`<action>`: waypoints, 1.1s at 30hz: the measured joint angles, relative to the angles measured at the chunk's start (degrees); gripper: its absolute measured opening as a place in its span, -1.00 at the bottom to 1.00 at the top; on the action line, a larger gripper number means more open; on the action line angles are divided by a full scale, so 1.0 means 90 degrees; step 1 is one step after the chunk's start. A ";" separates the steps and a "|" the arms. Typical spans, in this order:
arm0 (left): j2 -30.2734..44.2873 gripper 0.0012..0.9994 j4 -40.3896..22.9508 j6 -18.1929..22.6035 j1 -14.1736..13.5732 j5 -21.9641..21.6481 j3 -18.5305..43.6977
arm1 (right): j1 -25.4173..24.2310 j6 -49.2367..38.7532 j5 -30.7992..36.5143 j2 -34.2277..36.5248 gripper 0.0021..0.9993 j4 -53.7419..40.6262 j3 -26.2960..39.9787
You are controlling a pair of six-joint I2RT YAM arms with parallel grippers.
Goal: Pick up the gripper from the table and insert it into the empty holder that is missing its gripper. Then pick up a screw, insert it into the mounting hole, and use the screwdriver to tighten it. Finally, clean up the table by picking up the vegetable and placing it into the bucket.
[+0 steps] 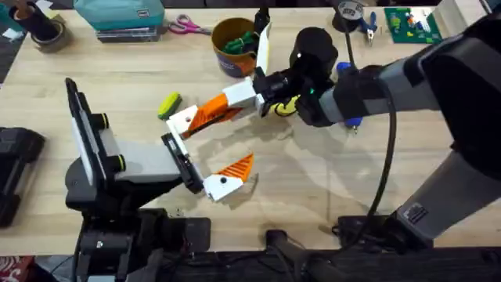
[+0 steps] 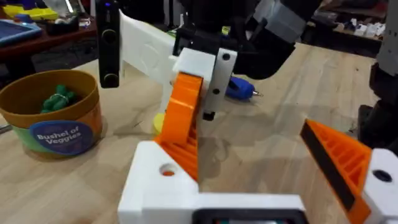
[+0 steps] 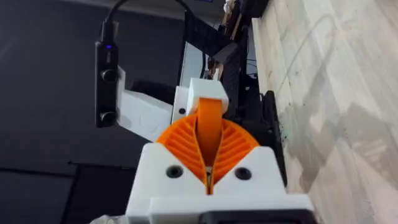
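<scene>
My left gripper stands open at mid-table: one side bears an orange finger, the other is the white holder. The loose orange gripper lies slanted with its lower end against that holder. My right gripper reaches in from the right and is shut on its upper end. The yellow-green vegetable lies on the table just left of the holder. The orange-brown bucket stands behind, with dark green pieces inside. The blue screwdriver lies partly under the right arm.
Scissors, blue-handled pliers, a green circuit board, a teal case and a tape roll line the far edge. A yellow disc sits under the right gripper. Bare wood lies in front right.
</scene>
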 joint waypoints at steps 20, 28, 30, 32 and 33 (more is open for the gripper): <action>0.0001 0.97 -0.0006 -0.0002 0.0000 0.0028 0.0000 | 0.0010 0.0001 0.0112 -0.0043 -0.99 0.0130 -0.0130; 0.0000 0.97 -0.0007 -0.0002 0.0000 0.0028 0.0000 | 0.0010 -0.0002 0.0113 -0.0043 -0.99 0.0133 -0.0130; 0.0000 0.97 -0.0005 -0.0002 0.0000 0.0028 0.0000 | 0.0010 -0.0002 0.0113 -0.0044 -0.99 0.0133 -0.0130; 0.0000 0.97 -0.0007 -0.0002 0.0000 0.0028 0.0000 | 0.0010 -0.0001 0.0113 -0.0042 -0.99 0.0135 -0.0130; 0.0000 0.97 -0.0007 -0.0002 0.0000 0.0028 0.0000 | 0.0010 -0.0002 0.0113 -0.0042 -0.99 0.0135 -0.0131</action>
